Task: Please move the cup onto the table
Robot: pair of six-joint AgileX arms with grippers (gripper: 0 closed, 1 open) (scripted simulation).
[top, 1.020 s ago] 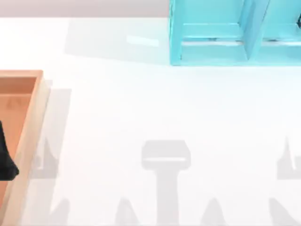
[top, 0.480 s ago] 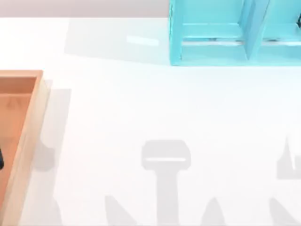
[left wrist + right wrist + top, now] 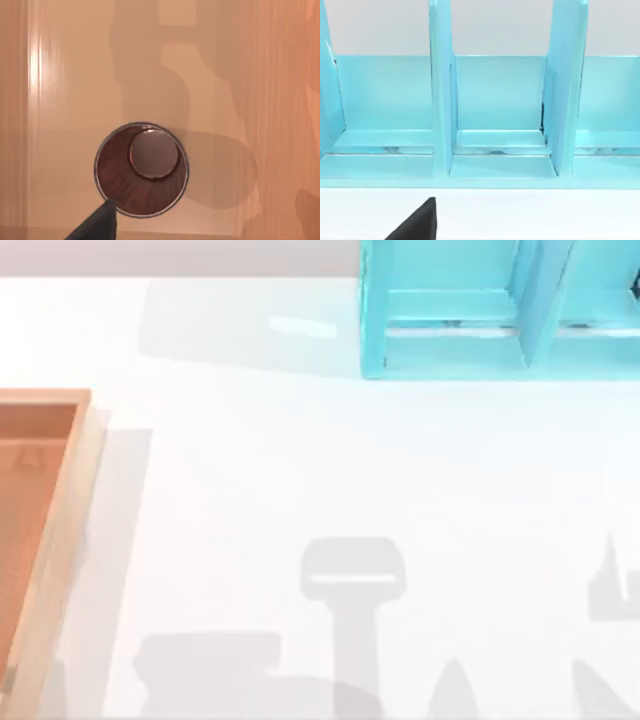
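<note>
1. The cup [image 3: 141, 170] stands upright on the floor of the orange-brown wooden tray [image 3: 62, 530], seen from straight above in the left wrist view, its dark reddish inside open to the camera. It is not yet on the white surface [image 3: 330, 470], so the main part of the task is left to do.
2. The left claw [image 3: 95, 225] hangs above the tray with one dark fingertip showing at the cup's rim. Whether it is released or clenched, I cannot tell, and no grip on the cup is visible.
3. The tray lies at the left edge of the surface, with bare white surface to its right as a likely place to set the cup.
4. The right claw [image 3: 415, 222] faces the cyan shelf unit [image 3: 495, 115] at the far right, idle by my reading; its state I cannot tell either.
5. Left, as I judge it: grip the cup, lift it over the tray wall, set it down, let go.
</note>
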